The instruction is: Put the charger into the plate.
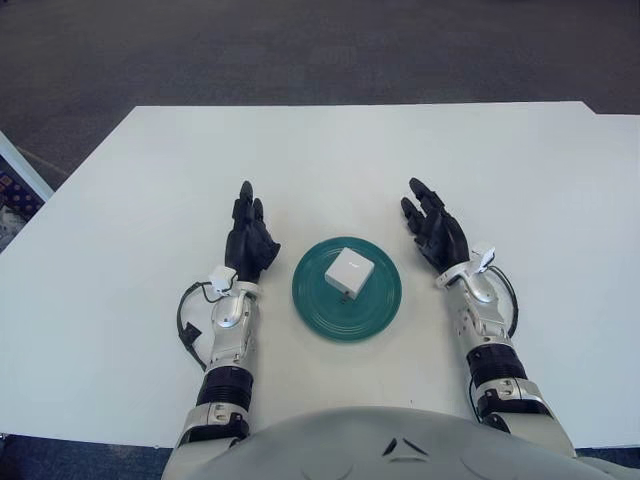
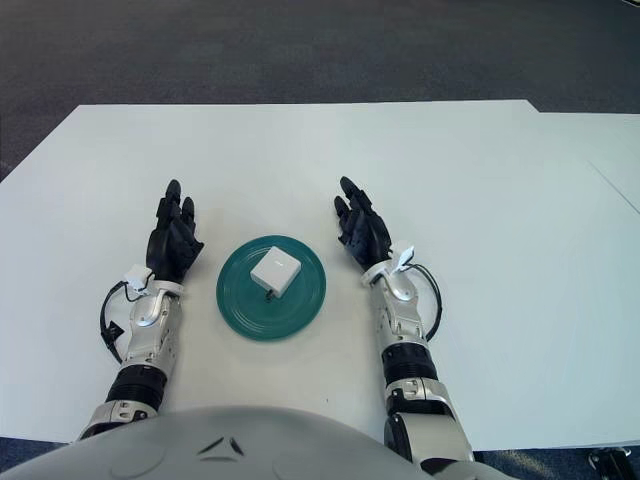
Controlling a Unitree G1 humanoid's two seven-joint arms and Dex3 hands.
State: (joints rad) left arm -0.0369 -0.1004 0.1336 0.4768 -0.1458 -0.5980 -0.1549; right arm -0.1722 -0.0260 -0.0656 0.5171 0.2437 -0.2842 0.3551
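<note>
A white cube-shaped charger lies inside the dark green plate on the white table, near the front middle. My left hand shows just left of the plate with its black fingers stretched out flat, holding nothing. My right hand shows just right of the plate, fingers also stretched out and empty. Neither hand touches the plate or the charger.
The white table stretches wide to the back and to both sides. Dark carpet lies beyond its far edge. A second white surface edge adjoins at the far right.
</note>
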